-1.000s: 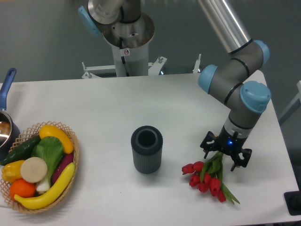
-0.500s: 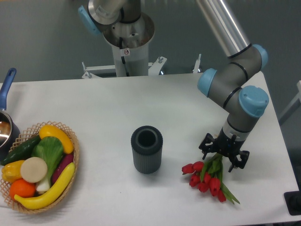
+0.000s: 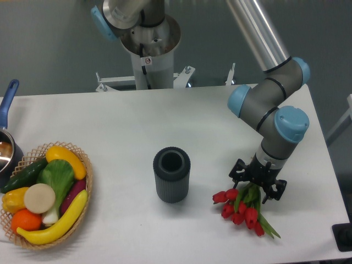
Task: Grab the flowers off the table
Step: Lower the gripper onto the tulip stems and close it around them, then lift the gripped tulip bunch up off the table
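Observation:
The flowers (image 3: 240, 210), a bunch of red tulips with green stems, lie on the white table (image 3: 165, 126) at the front right. Their heads point to the front left and a green leaf tip sticks out to the front right. My gripper (image 3: 256, 183) is low over the stem end of the bunch. Its black fingers (image 3: 237, 170) stand spread on either side of the stems, so it is open. I cannot tell whether the fingers touch the stems. The pale band is hidden under the gripper.
A dark ribbed cylindrical vase (image 3: 171, 174) stands upright left of the flowers. A wicker basket (image 3: 82, 165) of colourful vegetables sits at the front left. A pot with a blue handle (image 3: 8, 96) is at the left edge. The table's right edge is close to the arm.
The gripper and wrist have shifted slightly to the left over the stems. The flowers have not moved.

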Motion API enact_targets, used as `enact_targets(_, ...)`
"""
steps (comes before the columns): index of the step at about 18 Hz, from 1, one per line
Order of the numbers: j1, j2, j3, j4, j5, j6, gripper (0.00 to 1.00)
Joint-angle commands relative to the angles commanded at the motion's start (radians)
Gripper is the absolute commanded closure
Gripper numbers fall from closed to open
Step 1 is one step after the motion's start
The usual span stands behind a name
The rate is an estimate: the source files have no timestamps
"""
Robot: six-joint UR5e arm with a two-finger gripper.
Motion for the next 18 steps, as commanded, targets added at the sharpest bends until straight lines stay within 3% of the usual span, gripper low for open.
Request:
enact_targets(6,0.000,0.000,0.000,0.008,0.000,0.000,0.43)
enact_targets(10,-0.002,0.002,0.002,0.006,0.000,-0.014,0.62)
enact_targets(18,0.005,0.014,0.014,0.006,-0.001,-0.012,0.68)
